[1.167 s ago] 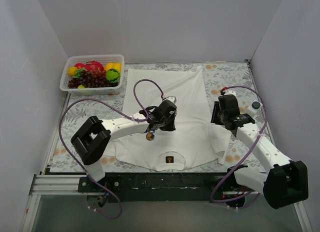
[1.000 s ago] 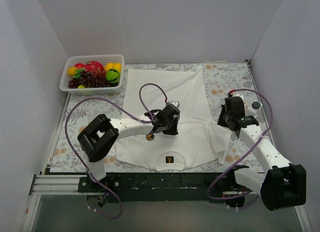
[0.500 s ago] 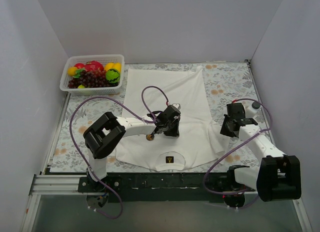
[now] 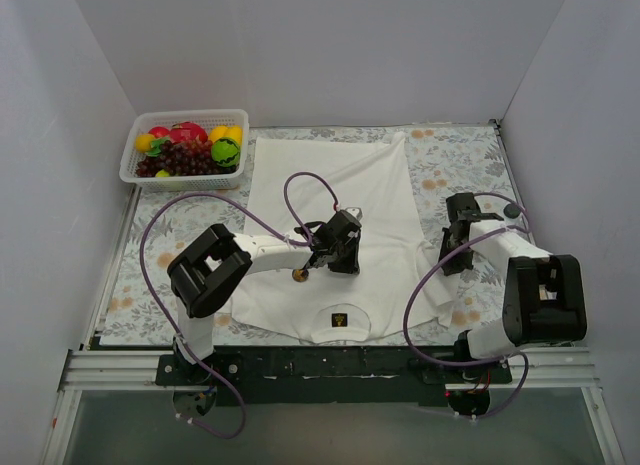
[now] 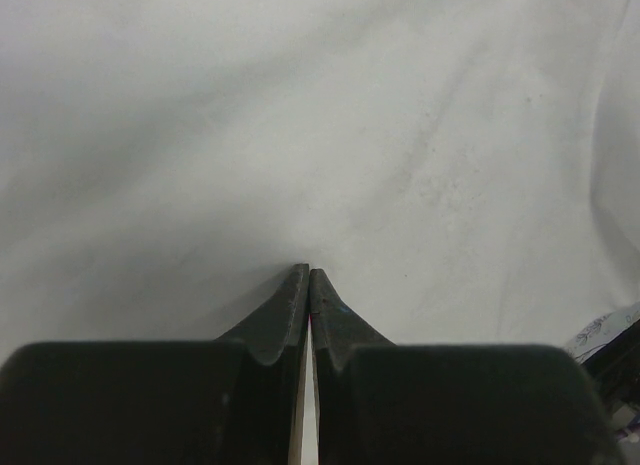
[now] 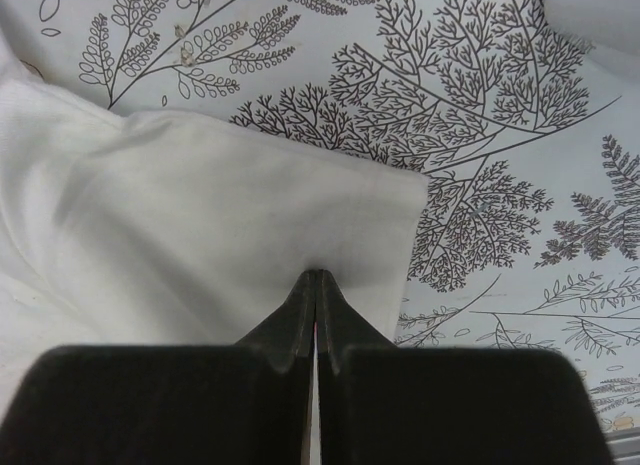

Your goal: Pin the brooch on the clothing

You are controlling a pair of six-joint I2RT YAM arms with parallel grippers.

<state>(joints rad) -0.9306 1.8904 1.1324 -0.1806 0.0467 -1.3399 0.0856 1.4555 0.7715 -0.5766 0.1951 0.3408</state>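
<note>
The left gripper (image 5: 308,275) over the white T-shirt (image 4: 370,185) and the right gripper (image 6: 315,275) at its sleeve edge are pinched shut, empty; the brooch (image 4: 299,276) looks tiny, indistinct.

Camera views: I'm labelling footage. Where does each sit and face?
Top external: above and behind the arm bases, facing down on the T-shirt; left arm and right arm show.
Left wrist: on the left arm, facing white cloth; shut left gripper shows.
Right wrist: on the right arm, facing the sleeve edge and table cover; shut right gripper shows.
Top and right wrist share the sleeve.
</note>
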